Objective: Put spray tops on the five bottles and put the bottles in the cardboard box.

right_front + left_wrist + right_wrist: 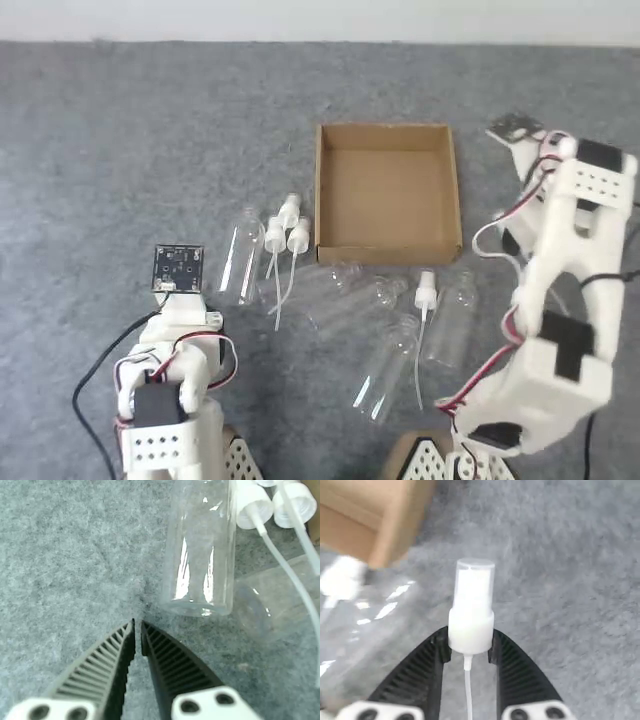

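The right hand [470,641] pinched a spray top [471,605] by its collar; a bottle [365,625] lay just beside it, toward the cardboard box [375,515]. The left hand [138,626] was pressed together.

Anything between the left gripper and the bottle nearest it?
Nothing visible: only bare grey carpet lies between the left gripper and the base of the clear bottle lying ahead of it.
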